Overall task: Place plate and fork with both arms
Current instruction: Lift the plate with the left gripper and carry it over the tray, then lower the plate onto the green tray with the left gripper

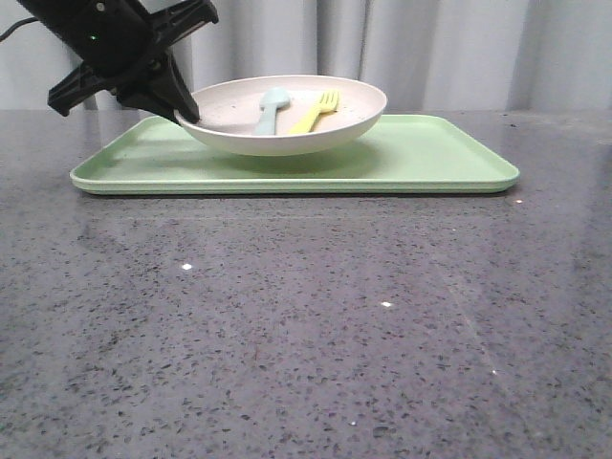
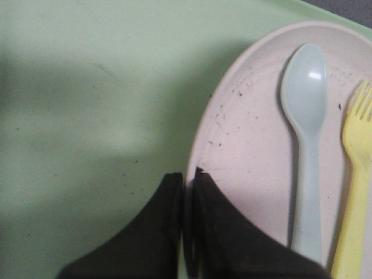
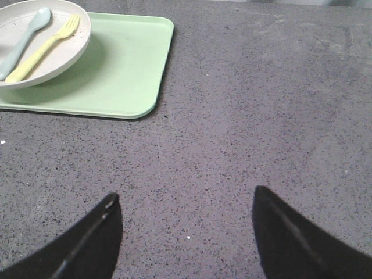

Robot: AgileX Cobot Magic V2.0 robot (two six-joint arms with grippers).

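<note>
The plate (image 1: 283, 115) sits lifted slightly above the green tray (image 1: 430, 163), over its middle, in the front view. It looks stiff and fairly light, but its glazed rim is likely slick, so a pinch across the thin lip is the sensible hold. The left tool (image 1: 186, 107) has exactly that: its two fingers are clenched on the rim at about nine o'clock, one inside, one outside.

The fork (image 1: 316, 112) lies loose in the plate beside a pale blue spoon (image 1: 271, 108), tines toward one o'clock. It seems thin, light and likely to slide if the plate tips; its flat handle is the place to grasp.

The left wrist view shows the rim caught between the fingers (image 2: 221, 232), which the front view only hints at. The right wrist view alone shows the right tool (image 3: 186, 232), released, its jaws wide apart, over bare grey tabletop (image 3: 261, 116) well apart from the tray's corner.
</note>
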